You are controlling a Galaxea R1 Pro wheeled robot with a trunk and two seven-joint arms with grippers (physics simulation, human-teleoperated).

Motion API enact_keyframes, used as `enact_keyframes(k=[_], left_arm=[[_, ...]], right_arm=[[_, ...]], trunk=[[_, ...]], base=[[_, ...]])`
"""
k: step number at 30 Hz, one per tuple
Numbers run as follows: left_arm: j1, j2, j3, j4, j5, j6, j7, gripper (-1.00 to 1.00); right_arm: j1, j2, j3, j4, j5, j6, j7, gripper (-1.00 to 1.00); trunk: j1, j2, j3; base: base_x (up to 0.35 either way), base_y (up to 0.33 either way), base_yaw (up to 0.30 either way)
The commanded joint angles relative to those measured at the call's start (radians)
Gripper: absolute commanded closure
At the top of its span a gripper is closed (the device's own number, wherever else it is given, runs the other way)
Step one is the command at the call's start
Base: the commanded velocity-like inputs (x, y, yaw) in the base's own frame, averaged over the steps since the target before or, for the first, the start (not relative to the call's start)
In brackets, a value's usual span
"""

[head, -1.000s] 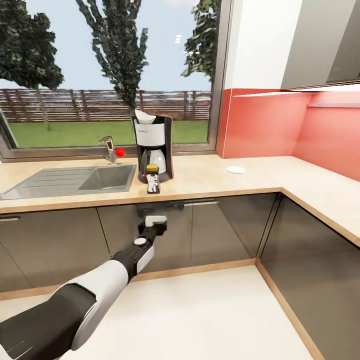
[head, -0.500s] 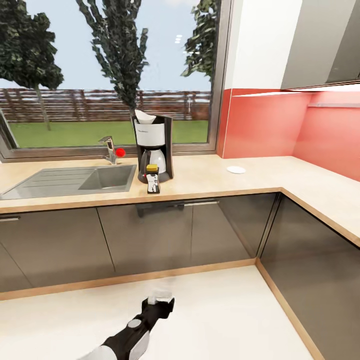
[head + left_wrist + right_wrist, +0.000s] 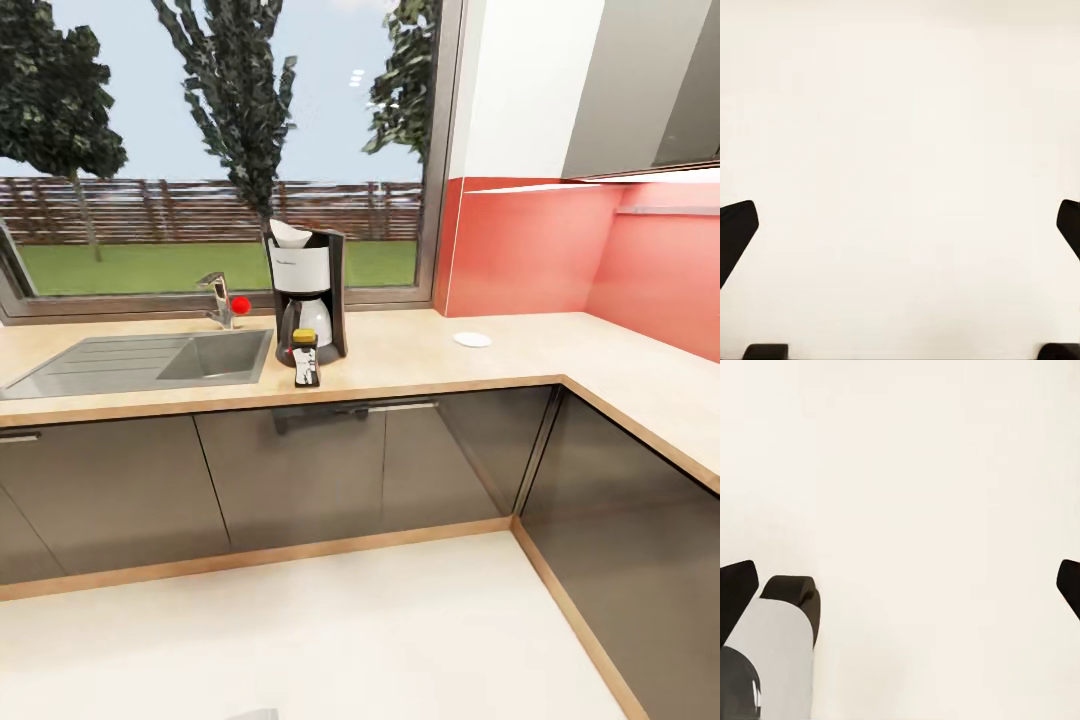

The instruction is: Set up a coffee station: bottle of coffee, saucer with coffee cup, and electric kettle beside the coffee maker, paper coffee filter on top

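Coffee maker point(image 3: 306, 295): stands upright on the kitchen countertop point(image 3: 420, 355), just to the right of the steel sink point(image 3: 140, 362) and in front of the window point(image 3: 220, 150).
Paper coffee filter point(image 3: 289, 233): a white cone sitting in the top of the coffee maker, its rim poking above the black housing.
Bottle of coffee point(image 3: 305, 361): upright on the counter directly in front of the coffee maker's carafe, close to the worktop's front edge; yellow lid up, white label facing the room.
Saucer point(image 3: 473, 340): flat on the counter well to the right of the coffee maker, near the red wall point(image 3: 530, 250); nothing rests on it.
Tap point(image 3: 217, 298): at the back of the sink, with a red knob beside it.
Left gripper point(image 3: 900, 225): both dark fingertips sit at the far edges of its wrist view, spread wide, with only pale floor point(image 3: 330, 630) between them.
Right gripper point(image 3: 900, 585): fingers likewise spread wide over pale floor, holding nothing; a white and grey part of the robot's body point(image 3: 772, 652) lies beside one finger.
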Motion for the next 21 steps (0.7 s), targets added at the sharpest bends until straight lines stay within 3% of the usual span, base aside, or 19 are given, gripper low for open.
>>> enact_keyframes(k=[1,9,17,18,19,21], left_arm=[[0.002,0.001,-0.006,0.003,0.012,-0.004,-0.004,-1.00],[0.007,0.006,-0.002,0.005,0.015,-0.004,-0.004,-1.00],[0.007,0.011,-0.001,0.005,0.016,-0.003,-0.003,-1.00],[0.008,0.037,0.001,0.006,0.017,-0.003,-0.003,-1.00],[0.008,0.046,0.006,0.006,0.017,-0.003,-0.003,-1.00],[0.008,0.069,0.050,0.007,0.017,-0.001,-0.003,-1.00]], right_arm=[[-0.001,0.000,0.007,0.001,-0.012,-0.002,0.005,-1.00],[-0.001,0.000,0.005,0.001,-0.013,-0.002,0.005,-1.00],[-0.001,0.000,0.006,0.002,-0.013,-0.002,0.003,-1.00],[-0.001,0.000,0.007,0.002,-0.013,-0.002,0.003,-1.00],[-0.001,0.000,0.006,0.002,-0.013,-0.002,0.003,-1.00],[-0.001,0.000,0.006,0.002,-0.013,-0.002,0.002,-1.00]], trunk=[[0.000,-0.001,-0.001],[0.000,-0.001,-0.001],[0.000,-0.001,-0.001],[0.000,-0.001,-0.001],[0.000,-0.001,-0.001],[0.000,-0.001,-0.001]], base=[[0.000,0.000,0.000],[0.000,0.000,0.017],[0.000,0.000,0.201],[0.000,0.000,0.261],[0.000,0.000,0.263],[0.000,0.000,0.266]])
